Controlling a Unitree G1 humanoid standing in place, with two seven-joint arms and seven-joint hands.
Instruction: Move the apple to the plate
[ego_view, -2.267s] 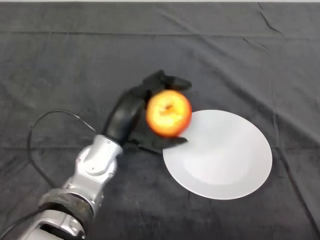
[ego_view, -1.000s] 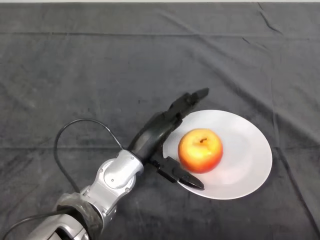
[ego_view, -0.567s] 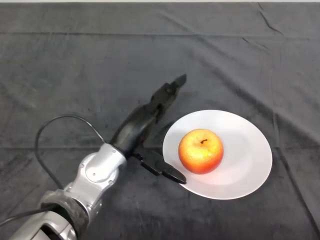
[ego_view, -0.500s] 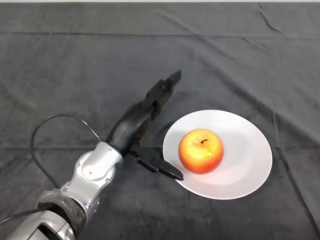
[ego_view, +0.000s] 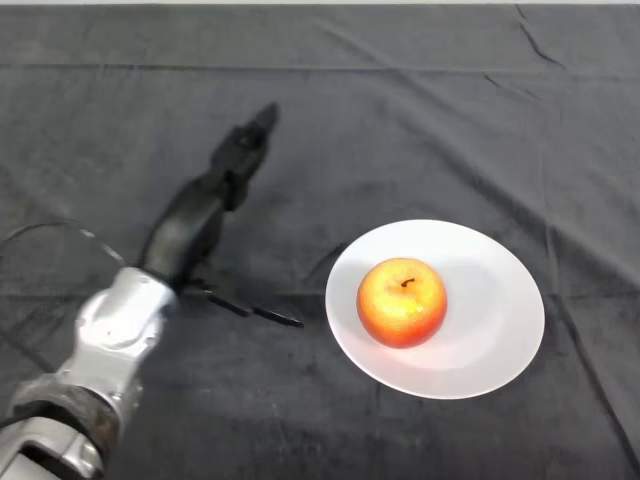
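Observation:
A red and yellow apple (ego_view: 402, 301) stands upright on the white plate (ego_view: 490, 310), a little left of the plate's middle, stem up. My left hand (ego_view: 195, 220) is open, its fingers straight and spread, its thumb stretched toward the plate. It is over the dark cloth well to the left of the plate and touches neither the plate nor the apple.
The table is covered by a dark cloth (ego_view: 420, 120) with a few creases. My silver-grey forearm (ego_view: 110, 340) comes in from the lower left.
The hand let go of the apple, which now rests on the plate. The open hand has drawn back to the left and away from the plate.

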